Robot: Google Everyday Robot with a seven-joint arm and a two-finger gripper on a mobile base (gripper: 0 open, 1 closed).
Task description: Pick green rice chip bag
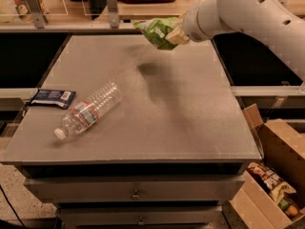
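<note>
The green rice chip bag [156,31] is a wrinkly lime-green foil bag with white patches. It hangs in the air above the far part of the grey table [190,118], with its shadow on the tabletop below it. My gripper [175,33] is shut on the right side of the bag and holds it up. The white arm reaches in from the upper right.
A clear plastic water bottle [88,110] lies on its side at the table's left. A flat dark navy packet [52,98] lies at the left edge. An open cardboard box [274,175] with snacks stands on the floor at right. A shelf rail [71,26] runs behind the table.
</note>
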